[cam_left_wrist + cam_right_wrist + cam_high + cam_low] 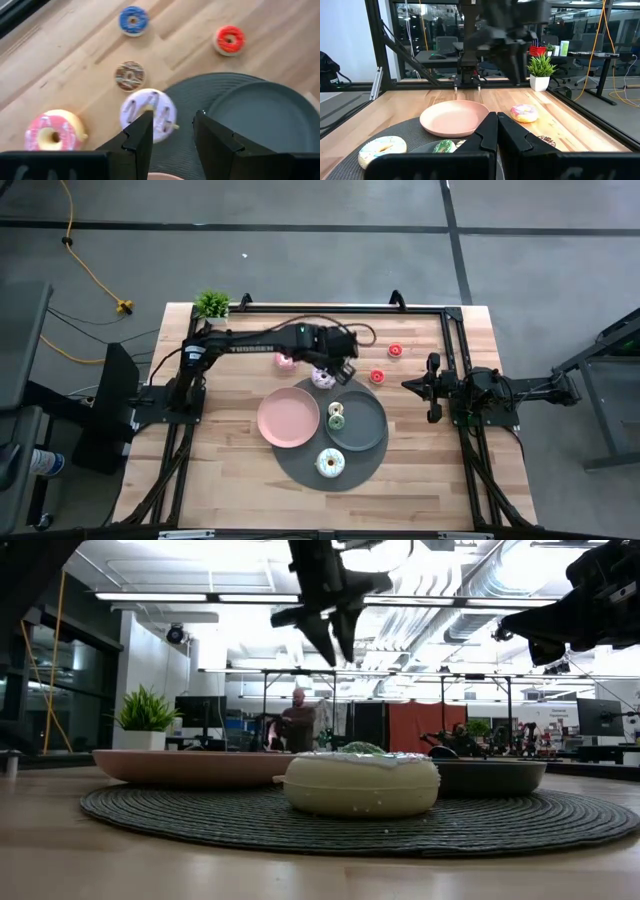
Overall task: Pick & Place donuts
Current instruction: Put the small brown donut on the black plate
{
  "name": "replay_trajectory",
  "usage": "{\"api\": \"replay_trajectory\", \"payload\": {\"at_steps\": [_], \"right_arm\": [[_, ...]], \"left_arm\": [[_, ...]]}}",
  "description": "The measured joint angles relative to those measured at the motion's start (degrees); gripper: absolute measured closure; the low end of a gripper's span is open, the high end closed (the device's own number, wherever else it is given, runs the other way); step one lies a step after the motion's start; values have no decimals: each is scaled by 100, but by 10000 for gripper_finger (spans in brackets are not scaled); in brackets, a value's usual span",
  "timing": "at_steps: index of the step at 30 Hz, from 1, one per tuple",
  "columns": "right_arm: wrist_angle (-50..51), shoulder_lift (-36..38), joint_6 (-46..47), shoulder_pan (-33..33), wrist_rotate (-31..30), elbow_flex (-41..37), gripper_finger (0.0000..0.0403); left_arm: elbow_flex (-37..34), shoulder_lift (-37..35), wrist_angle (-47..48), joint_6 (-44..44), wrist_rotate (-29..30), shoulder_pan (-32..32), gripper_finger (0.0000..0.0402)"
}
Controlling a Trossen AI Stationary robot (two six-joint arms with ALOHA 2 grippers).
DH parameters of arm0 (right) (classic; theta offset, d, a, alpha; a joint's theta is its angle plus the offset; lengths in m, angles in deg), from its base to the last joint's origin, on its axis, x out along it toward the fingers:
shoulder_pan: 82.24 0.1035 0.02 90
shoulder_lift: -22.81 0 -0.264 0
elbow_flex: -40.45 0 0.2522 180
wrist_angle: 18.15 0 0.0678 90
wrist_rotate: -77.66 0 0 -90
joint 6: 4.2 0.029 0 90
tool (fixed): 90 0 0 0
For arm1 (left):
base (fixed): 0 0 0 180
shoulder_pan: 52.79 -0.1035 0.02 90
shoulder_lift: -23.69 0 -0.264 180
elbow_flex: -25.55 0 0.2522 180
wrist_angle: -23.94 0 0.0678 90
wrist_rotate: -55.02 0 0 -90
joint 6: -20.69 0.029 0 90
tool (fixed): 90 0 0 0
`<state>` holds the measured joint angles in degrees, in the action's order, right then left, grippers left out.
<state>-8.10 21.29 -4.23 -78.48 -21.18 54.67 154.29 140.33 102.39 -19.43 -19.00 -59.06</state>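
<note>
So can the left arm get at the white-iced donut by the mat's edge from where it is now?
Probably yes: the left gripper hangs open just above the white-iced donut, nothing lies between them, and the brown tiny donut sits apart from it.

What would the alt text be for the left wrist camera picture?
The left end effector, fingers open and empty, hangs above a white-iced donut at the edge of a dark round mat on a wooden table. Nearby lie pink, brown, blue and red donuts, with a grey plate on the mat.

pink plate (288, 420), grey plate (360, 423) (not touching), round mat (300, 463)
</note>
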Motion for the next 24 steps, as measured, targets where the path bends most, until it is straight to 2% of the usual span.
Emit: {"api": "replay_trajectory", "payload": {"at_steps": [6,16,20,24], "right_arm": [[1,-1,0,1,0,0,402],[0,-1,0,1,1,1,402],[0,0,0,-1,0,1,402],[0,0,0,1,2,-1,402]], "left_arm": [[0,0,-3,460,-394,-546,269],[0,0,-159,1785,-1040,-1559,269],[-33,0,-387,2333,-1591,-1959,269],[-173,0,-742,2801,-2568,-2358,269]]}}
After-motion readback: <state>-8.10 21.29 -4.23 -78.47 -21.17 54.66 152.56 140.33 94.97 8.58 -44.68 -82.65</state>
